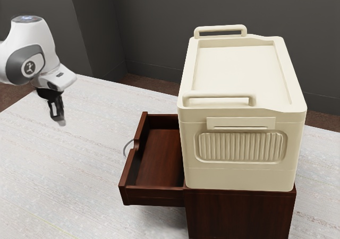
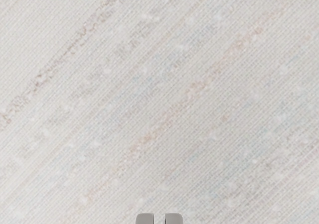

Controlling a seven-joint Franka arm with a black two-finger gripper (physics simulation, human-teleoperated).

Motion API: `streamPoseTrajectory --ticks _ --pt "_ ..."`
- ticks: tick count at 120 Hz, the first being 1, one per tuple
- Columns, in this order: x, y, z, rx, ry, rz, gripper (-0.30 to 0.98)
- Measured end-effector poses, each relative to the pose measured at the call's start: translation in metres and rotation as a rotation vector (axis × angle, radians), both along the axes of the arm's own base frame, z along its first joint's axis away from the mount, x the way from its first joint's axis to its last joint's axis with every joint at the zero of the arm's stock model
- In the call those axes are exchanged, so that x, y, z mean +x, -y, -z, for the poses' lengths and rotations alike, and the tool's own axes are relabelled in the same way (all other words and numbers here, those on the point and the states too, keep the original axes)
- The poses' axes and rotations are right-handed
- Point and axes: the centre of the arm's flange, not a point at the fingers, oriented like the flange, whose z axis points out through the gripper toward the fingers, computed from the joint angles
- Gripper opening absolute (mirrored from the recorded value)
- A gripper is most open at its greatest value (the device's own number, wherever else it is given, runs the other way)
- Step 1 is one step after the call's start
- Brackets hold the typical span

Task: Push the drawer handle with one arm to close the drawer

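The black two-finger gripper (image 1: pixel 61 121), tips slightly apart and empty, was at the approach step, well apart from the curved grey handle (image 1: pixel 124 149) on the open dark-red wooden drawer (image 1: pixel 154 197), and probably needed to descend outside it, then push inward.

Arm (image 1: pixel 45 40) cut off at exterior view's left edge; mark on its joint (image 1: pixel 30 67) too small to read. Handle (image 1: pixel 125 147) partly hidden behind drawer (image 1: pixel 154 196) front. Drawer's inner end out of sight behind cream box (image 1: pixel 239 176). Cabinet (image 1: pixel 239 215) base lost below lower edge. Table (image 1: pixel 69 170) cropped in both views.
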Motion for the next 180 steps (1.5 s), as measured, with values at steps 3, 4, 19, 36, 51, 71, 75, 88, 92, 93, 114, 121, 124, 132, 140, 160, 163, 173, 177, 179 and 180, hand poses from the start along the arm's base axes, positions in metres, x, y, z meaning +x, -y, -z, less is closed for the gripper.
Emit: streamPoseTrajectory --ticks 3,4,19,36,51,71,75,88,92,93,114,121,124,132,140,160,163,173,177,179,180 --pt "0.003 0.003 0.006 -0.018 -0.007 0.028 -0.08" --pt "0.004 0.003 0.008 -0.024 -0.010 0.036 -0.08" --pt "0.021 0.009 0.047 -0.125 -0.056 0.147 -0.09" --pt "0.029 0.032 0.056 -0.176 -0.081 0.306 -0.09" --pt "0.032 0.065 0.062 -0.210 -0.103 0.450 -0.10" --pt "0.037 0.092 0.082 -0.258 -0.141 0.581 -0.10" --pt "0.040 0.097 0.085 -0.267 -0.142 0.601 -0.10" --pt "0.047 0.111 0.086 -0.288 -0.133 0.665 -0.10" --pt "0.048 0.115 0.087 -0.296 -0.133 0.682 -0.10" --pt "0.049 0.116 0.088 -0.298 -0.133 0.686 -0.10" --pt "0.056 0.140 0.094 -0.331 -0.128 0.770 -0.10" --pt "0.058 0.144 0.094 -0.339 -0.121 0.789 -0.10" --pt "0.058 0.146 0.094 -0.341 -0.116 0.797 -0.10" --pt "0.060 0.150 0.093 -0.347 -0.104 0.813 -0.09" --pt "0.061 0.152 0.092 -0.355 -0.092 0.826 -0.09" --pt "0.071 0.155 0.092 -0.373 -0.061 0.843 -0.09" --pt "0.073 0.154 0.092 -0.376 -0.058 0.844 -0.10" --pt "0.079 0.154 0.095 -0.387 -0.049 0.847 -0.10" --pt "0.080 0.155 0.097 -0.392 -0.047 0.848 -0.10" --pt "0.081 0.156 0.098 -0.394 -0.045 0.849 -0.10" --pt "0.081 0.156 0.098 -0.395 -0.044 0.849 -0.10"
